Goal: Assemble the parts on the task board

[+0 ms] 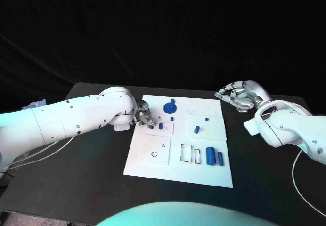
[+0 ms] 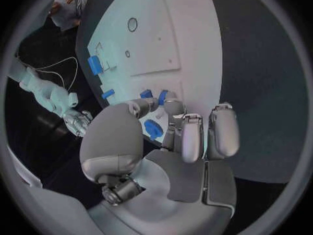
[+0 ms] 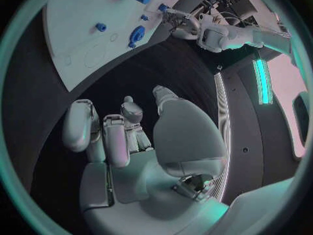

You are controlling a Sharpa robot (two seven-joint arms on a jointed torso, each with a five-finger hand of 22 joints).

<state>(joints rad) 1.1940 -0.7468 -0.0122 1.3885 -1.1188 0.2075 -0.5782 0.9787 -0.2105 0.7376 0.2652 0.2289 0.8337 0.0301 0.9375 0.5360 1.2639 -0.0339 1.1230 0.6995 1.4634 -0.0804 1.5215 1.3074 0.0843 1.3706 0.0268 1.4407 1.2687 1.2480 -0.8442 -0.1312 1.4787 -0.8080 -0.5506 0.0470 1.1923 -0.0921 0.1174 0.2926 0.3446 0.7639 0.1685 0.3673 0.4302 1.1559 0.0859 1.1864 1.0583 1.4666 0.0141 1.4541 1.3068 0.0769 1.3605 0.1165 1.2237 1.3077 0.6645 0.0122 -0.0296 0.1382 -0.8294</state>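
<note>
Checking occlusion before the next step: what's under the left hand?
The left hand is over the task board's left edge. Small blue parts sit beneath its fingers. Contact or grip cannot be told.

The bench [image 1: 81,188] is black with a matte top, and its far edge and corners show against a background that is wholly dark — black behind the bench, with no wall or window to be made out from the head view. A thin pale cable [image 1: 302,186] trails over the bench top at the right side, and another [image 1: 34,153] lies along the left side. In the right wrist view a narrow strip of teal light [image 3: 262,74] glows beside the bench, next to a brighter, pale-lit patch of the room — too warped to tell what it is.
</note>
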